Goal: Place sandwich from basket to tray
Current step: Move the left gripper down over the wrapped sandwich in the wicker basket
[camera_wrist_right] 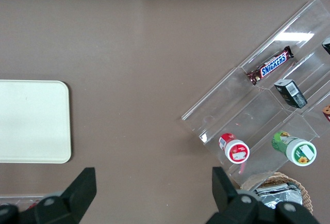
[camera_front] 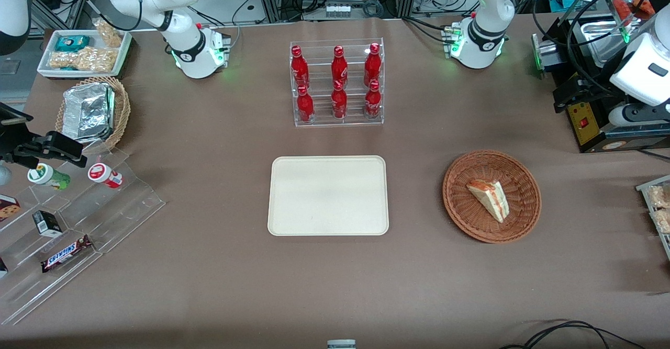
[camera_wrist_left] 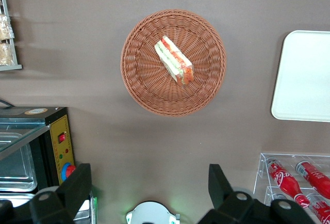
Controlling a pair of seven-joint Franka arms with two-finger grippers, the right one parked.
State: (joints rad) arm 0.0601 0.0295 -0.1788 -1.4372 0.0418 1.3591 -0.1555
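The sandwich (camera_front: 489,198) lies on its side in the basket (camera_front: 460,202), near the middle, with its pointed end toward the front camera. The tray (camera_front: 328,195) sits beside the basket, toward the parked arm's end of the table, bare and apart from it.

Treat this as the approach step: nothing is grasped yet. The gripper (camera_wrist_left: 149,188) hangs high above the table, farther from the front camera than the basket, with its fingers spread wide and nothing between them. Your next move calls for bringing the gripper over the basket and lowering it, with the fingers turned to straddle the wedge across its bread faces. Judge the descent carefully; the woven rim and floor of the basket leave little room for the fingertips.

Use the left wrist view to read the sandwich (camera_wrist_left: 174,60): it shows the red and green filling layers edge-on and both spread fingers (camera_wrist_left: 219,180). The front view shows the fingers off to the right, by the oven. Use it instead for the layout, including the bottle rack (camera_front: 337,83) standing farther from the camera than the tray.
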